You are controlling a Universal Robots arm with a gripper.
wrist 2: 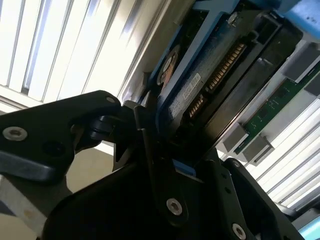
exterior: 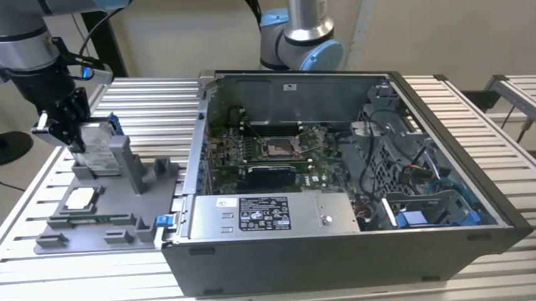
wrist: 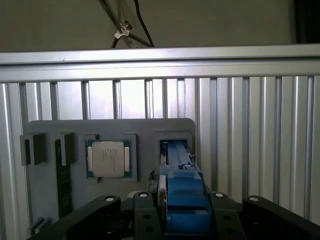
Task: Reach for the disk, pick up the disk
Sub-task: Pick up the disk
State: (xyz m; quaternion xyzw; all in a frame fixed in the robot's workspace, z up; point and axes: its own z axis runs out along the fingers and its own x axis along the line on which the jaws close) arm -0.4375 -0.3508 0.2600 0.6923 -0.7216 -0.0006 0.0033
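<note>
First wrist view shows the pincer (wrist: 184,189) pinching the disk (wrist: 176,152), upright in its grey holder (wrist: 145,130); grabbed, not yet lifted out.

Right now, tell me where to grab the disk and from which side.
Best take the disk by its exposed upper end, clamping its two broad flat faces, coming from above. It stands upright in a slot of the grey tray, so its lower part is walled in.
</note>
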